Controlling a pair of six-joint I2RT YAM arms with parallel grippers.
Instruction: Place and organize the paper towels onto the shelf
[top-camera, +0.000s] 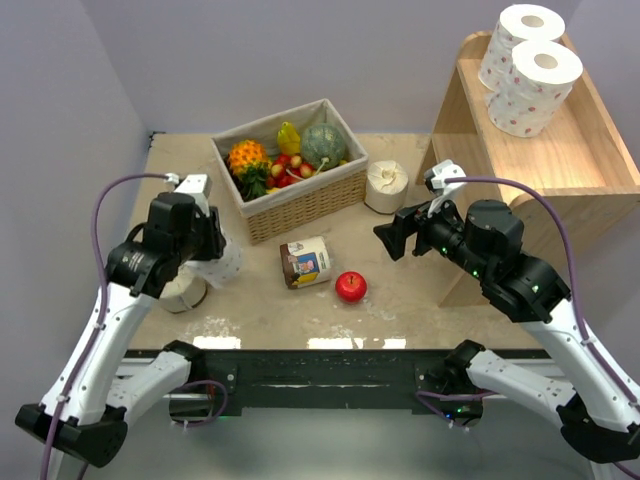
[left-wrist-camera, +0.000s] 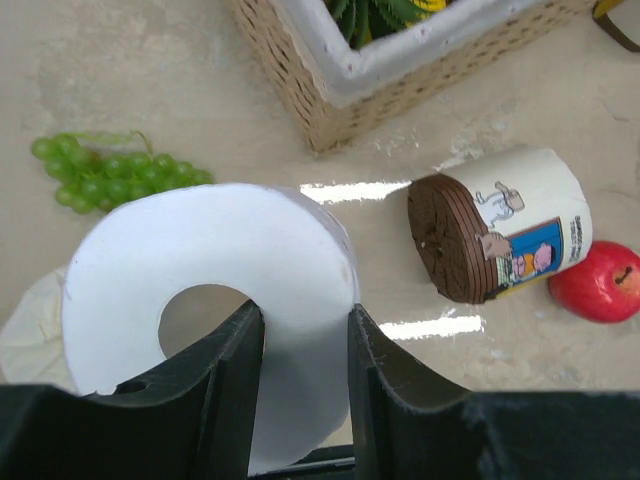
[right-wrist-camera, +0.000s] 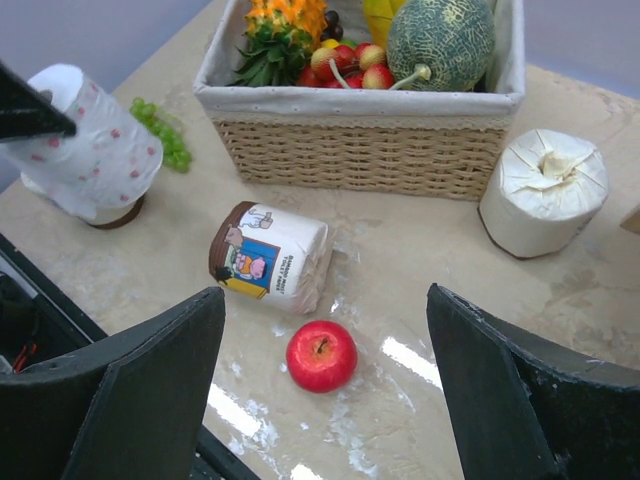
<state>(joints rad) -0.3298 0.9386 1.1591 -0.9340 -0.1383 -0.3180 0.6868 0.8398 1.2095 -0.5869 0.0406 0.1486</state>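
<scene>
My left gripper (left-wrist-camera: 305, 330) is shut on the wall of a pink-dotted paper towel roll (left-wrist-camera: 215, 290), one finger in its hollow centre and one outside. It holds the roll (top-camera: 222, 263) tilted above a cream roll (top-camera: 183, 291) at the table's left. A plain wrapped roll (top-camera: 386, 187) stands beside the shelf (top-camera: 560, 165). Two dotted rolls (top-camera: 528, 68) sit side by side on the shelf's top tier. My right gripper (top-camera: 392, 238) hangs open over the table's middle, with nothing between its fingers (right-wrist-camera: 140, 390). It looks down on the wrapped roll (right-wrist-camera: 543, 192) and the held roll (right-wrist-camera: 95, 150).
A wicker basket (top-camera: 300, 205) of fruit stands at the back centre. A printed-label paper roll lies on its side beside a red apple (top-camera: 350, 286). Green grapes (left-wrist-camera: 110, 175) lie left of the basket.
</scene>
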